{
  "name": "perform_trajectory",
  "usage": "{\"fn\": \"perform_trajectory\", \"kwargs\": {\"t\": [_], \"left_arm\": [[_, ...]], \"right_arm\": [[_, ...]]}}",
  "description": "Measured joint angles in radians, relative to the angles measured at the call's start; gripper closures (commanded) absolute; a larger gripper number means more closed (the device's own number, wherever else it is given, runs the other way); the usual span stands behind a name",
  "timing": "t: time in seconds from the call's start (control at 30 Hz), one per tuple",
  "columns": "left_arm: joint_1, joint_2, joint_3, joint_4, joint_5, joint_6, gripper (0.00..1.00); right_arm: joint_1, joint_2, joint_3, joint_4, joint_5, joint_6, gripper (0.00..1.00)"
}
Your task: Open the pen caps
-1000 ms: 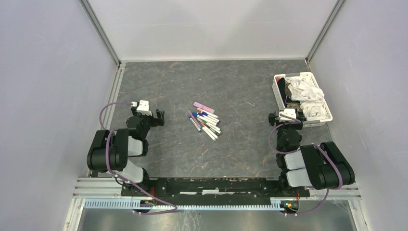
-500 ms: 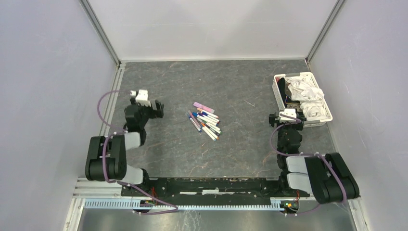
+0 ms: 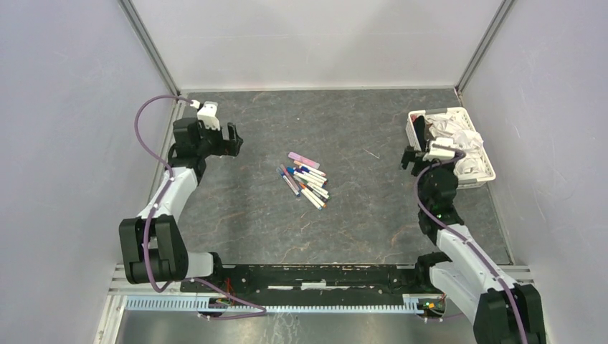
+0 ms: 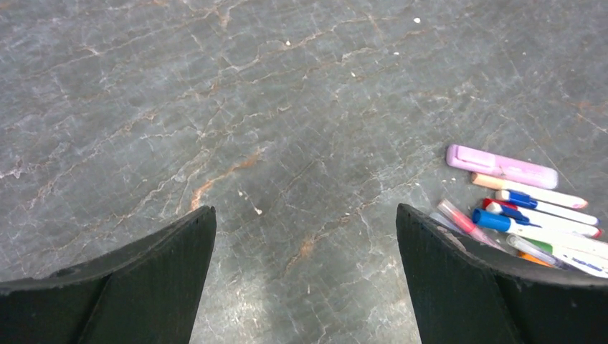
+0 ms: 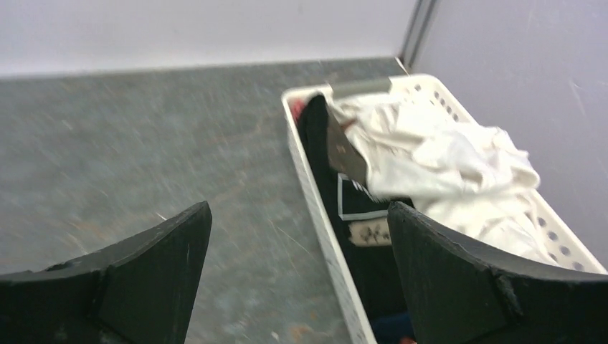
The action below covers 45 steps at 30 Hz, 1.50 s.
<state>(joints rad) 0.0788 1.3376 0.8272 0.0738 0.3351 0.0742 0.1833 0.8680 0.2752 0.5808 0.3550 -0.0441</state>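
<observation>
**Left claw**: The jaws are spread wide and nothing lies between them. In the left wrist view, bare grey worktop fills the gap between the two dark fingers. No contact with any object is visible. In the top view the claw sits to the left of the pens, apart from them.

**Right claw**: The jaws are spread wide and the claw is empty. The right wrist view is blurred. Its left finger stands over open worktop. Its right finger stands in front of the white basket, which holds white cloth and a black item. Whether this finger touches the basket cannot be told.

**Pen caps**: The caps sit on the ends of the white pens, which lie in a loose cluster near the middle of the worktop, between the two arms. Blue and red caps are distinguishable in the left wrist view. A pink highlighter lies at the far edge of the cluster. Neither claw touches the cluster.
</observation>
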Motion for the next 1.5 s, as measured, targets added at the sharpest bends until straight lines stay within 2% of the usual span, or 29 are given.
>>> {"fn": "perform_trajectory", "kwargs": {"t": [0.17, 0.33, 0.53, 0.7, 0.83, 1.1, 1.5], "left_arm": [[0.012, 0.000, 0.135, -0.192, 0.066, 0.029, 0.00], [0.015, 0.007, 0.254, -0.318, 0.107, 0.029, 0.00], [0.015, 0.043, 0.325, -0.417, 0.135, 0.029, 0.00], [0.016, 0.058, 0.340, -0.478, 0.143, 0.029, 0.00], [0.016, 0.065, 0.366, -0.515, 0.149, 0.029, 0.00], [0.016, 0.065, 0.373, -0.568, 0.187, 0.045, 0.00], [0.016, 0.065, 0.373, -0.650, 0.226, 0.114, 0.00]], "right_arm": [[0.000, -0.013, 0.224, -0.218, 0.010, 0.224, 0.02], [0.036, 0.065, 0.369, -0.292, -0.058, 0.280, 0.02], [0.213, 0.431, 0.686, -0.494, -0.064, 0.245, 0.02], [0.312, 0.645, 0.785, -0.569, -0.165, 0.172, 0.03], [0.377, 0.801, 0.880, -0.615, -0.232, 0.108, 0.10], [0.455, 1.012, 1.013, -0.637, -0.363, 0.008, 0.36], [0.456, 1.176, 1.155, -0.678, -0.452, -0.033, 0.50]]}}
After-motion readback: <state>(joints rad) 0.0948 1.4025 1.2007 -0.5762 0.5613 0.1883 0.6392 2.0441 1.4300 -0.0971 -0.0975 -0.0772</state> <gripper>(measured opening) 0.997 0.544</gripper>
